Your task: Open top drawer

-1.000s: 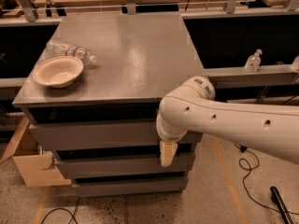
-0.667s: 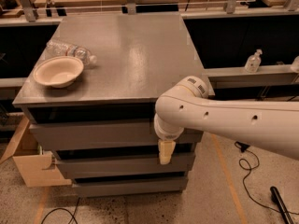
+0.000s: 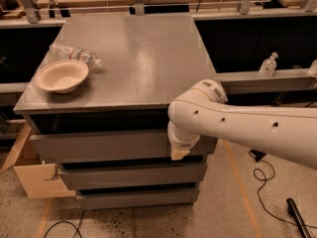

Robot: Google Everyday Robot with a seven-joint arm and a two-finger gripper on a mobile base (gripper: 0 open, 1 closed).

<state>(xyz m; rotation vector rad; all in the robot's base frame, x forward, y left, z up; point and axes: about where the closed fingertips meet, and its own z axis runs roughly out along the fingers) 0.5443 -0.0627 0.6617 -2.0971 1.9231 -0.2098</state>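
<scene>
Drawer (image 3: 99, 145) has the gripper (image 3: 179, 153) at its lower right edge, its state unclear.

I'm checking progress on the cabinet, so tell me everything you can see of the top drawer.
The top drawer is a wide, grey-painted, wood-like front with no handle, the tallest of three stacked fronts. It sits level directly under the grey tabletop, a dark gap showing above it. Its inside is hidden. The gripper hangs in front of its right part, reaching its lower edge; whether it touches is unclear.
</scene>
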